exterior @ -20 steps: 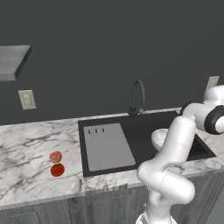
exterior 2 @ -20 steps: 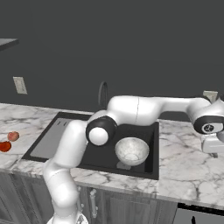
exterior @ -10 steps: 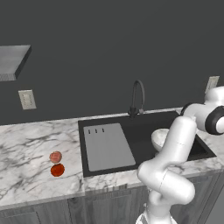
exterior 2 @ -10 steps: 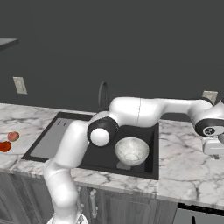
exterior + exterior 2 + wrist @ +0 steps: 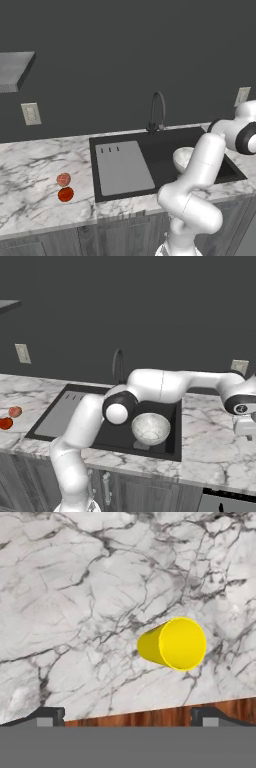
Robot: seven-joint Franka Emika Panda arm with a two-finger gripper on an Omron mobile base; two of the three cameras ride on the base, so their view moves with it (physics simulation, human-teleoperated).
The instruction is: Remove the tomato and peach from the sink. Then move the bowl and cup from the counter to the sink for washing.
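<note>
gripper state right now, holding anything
Gripper: open, holding nothing, above the yellow cup on the counter.

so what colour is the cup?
Yellow cup, clearest in the hand view.

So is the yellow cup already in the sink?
No, the cup stands on the marble counter below the open gripper.
</note>
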